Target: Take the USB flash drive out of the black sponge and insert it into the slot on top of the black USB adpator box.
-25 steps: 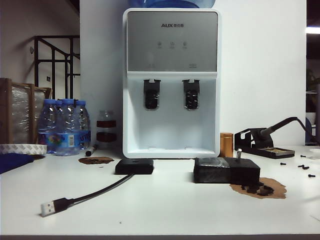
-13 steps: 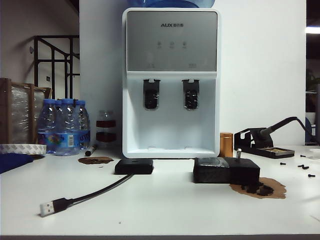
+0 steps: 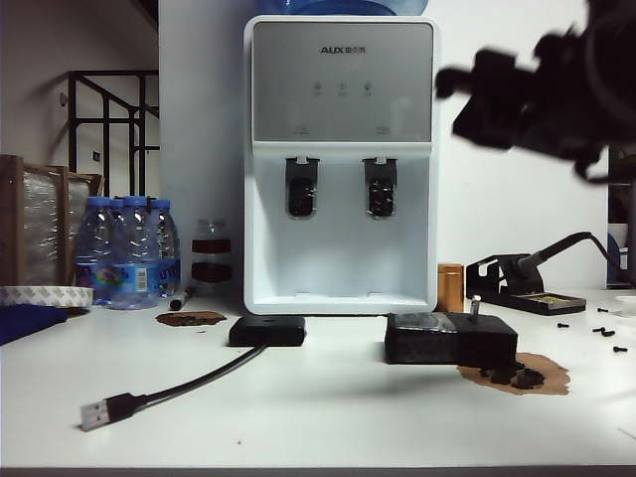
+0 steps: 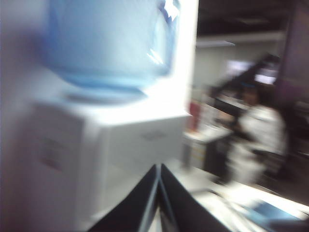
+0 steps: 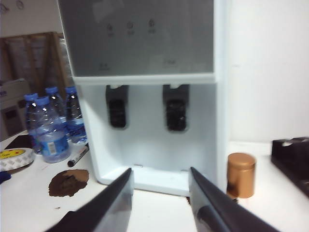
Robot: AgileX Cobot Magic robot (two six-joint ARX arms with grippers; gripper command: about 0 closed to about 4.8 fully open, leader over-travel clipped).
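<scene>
While USB flash drive (image 3: 475, 304) stands in black sponge (image 3: 450, 339), right gripper (image 5: 159, 193) released overhead, left gripper (image 4: 160, 193) clenched.

The white surface (image 3: 328, 417) carries the black USB adpator box (image 3: 267, 331) near centre, its cable's plug (image 3: 95, 413) at eight o'clock, the black sponge (image 3: 450, 340) at three o'clock, water bottles (image 3: 127, 253) at nine o'clock.

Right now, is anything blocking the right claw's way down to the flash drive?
Nothing visible. The right claw hangs open, high above the table; the USB flash drive stands upright in the black sponge, clear air between them.
</scene>
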